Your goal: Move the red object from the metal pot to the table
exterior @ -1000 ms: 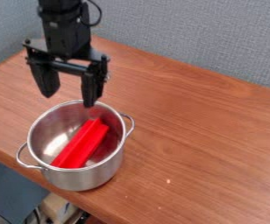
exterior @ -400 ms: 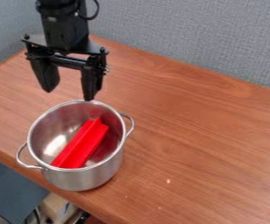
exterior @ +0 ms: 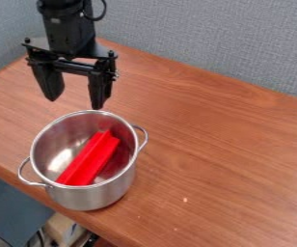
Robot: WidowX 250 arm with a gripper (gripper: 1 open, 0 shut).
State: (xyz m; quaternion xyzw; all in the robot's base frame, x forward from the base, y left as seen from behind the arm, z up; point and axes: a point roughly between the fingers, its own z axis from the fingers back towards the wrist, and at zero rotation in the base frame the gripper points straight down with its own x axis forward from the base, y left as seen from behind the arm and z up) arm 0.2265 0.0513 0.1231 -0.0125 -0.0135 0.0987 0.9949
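Black and pointing straight down, the tool (exterior: 74,93) hangs above the surface (exterior: 216,125), just behind the far rim of the pot (exterior: 84,159) as the camera sees it. Its two fingers (exterior: 48,85) are spread wide apart, and nothing is between them. The fingertips are higher than the rim of the pot and do not touch it.

The pot is round and shiny, made of metal, and it stands on the brown wooden surface near the front left edge. It has no lid. One small handle shows on its right side and another one on the lower left side.

The red block (exterior: 91,159) lies inside the pot. It is long and plain, and it rests at a slant, with its upper end toward the back of the pot and its lower end toward the front left. The block is well apart from the tool.

A grey wall (exterior: 229,39) is behind the surface.
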